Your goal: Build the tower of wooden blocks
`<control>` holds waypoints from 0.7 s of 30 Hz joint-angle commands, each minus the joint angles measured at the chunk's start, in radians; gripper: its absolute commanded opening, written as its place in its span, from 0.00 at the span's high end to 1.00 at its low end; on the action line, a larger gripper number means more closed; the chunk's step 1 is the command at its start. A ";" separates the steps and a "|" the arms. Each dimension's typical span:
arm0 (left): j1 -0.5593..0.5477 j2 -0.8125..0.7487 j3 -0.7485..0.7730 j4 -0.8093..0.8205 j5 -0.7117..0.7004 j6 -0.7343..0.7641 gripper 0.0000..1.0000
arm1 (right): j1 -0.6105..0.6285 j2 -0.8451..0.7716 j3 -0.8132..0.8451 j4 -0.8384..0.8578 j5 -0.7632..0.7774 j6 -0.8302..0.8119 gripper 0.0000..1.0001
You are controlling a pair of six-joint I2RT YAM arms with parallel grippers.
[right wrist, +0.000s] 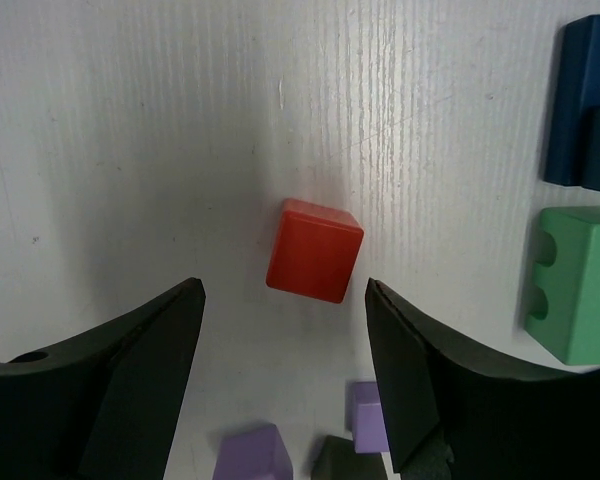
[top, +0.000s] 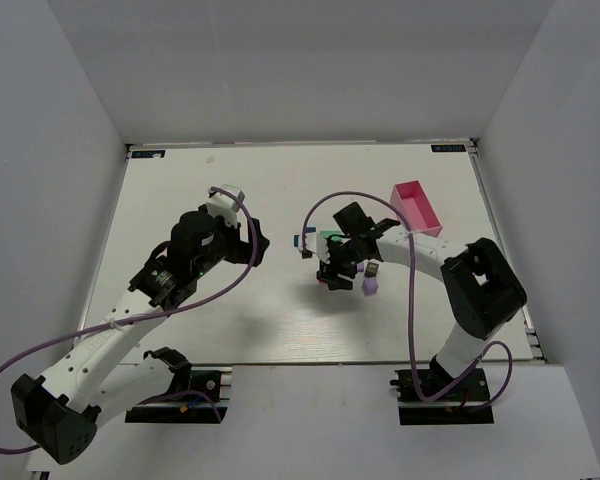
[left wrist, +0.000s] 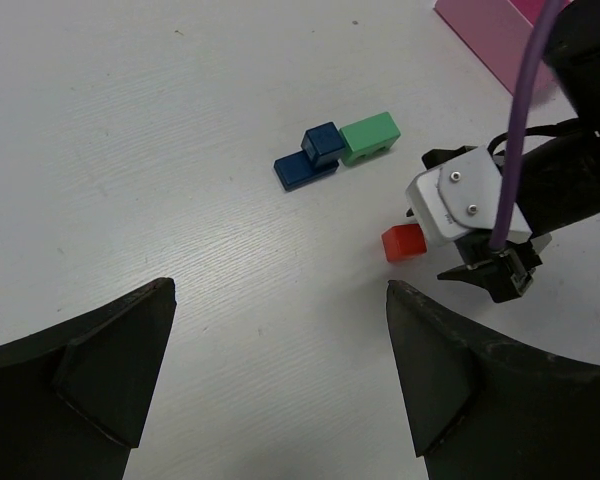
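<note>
A red block (right wrist: 314,250) lies flat on the white table, just ahead of my right gripper (right wrist: 283,284), whose open jaws stand to either side of it without touching. Behind the jaws lie a purple block (right wrist: 252,455), a lilac block (right wrist: 368,415) and a dark block (right wrist: 335,462). A green block (right wrist: 578,285) and stacked blue blocks (right wrist: 585,105) sit to the right. In the left wrist view the blue blocks (left wrist: 308,160) touch the green block (left wrist: 370,137), and the red block (left wrist: 403,242) sits by the right gripper (left wrist: 485,262). My left gripper (left wrist: 280,290) hangs open over bare table.
A pink tray (top: 416,208) stands at the back right, behind the right arm. The lilac block (top: 371,286) and dark block (top: 373,270) lie beside the right gripper (top: 332,278). White walls enclose the table (top: 230,320). The left gripper (top: 258,245) hovers left of the blocks.
</note>
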 commanded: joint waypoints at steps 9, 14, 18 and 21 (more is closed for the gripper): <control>0.004 -0.024 -0.009 0.019 0.026 -0.002 0.03 | 0.021 0.052 0.065 0.036 0.031 0.052 0.27; 0.004 -0.024 -0.018 0.019 0.026 -0.002 0.03 | 0.035 0.077 0.073 0.044 0.047 0.062 0.28; 0.004 -0.024 -0.018 0.019 0.017 -0.002 0.03 | 0.041 0.091 0.076 0.047 0.051 0.063 0.36; 0.004 -0.024 -0.018 0.019 0.017 -0.002 0.03 | 0.045 0.076 0.075 0.039 0.051 0.059 0.54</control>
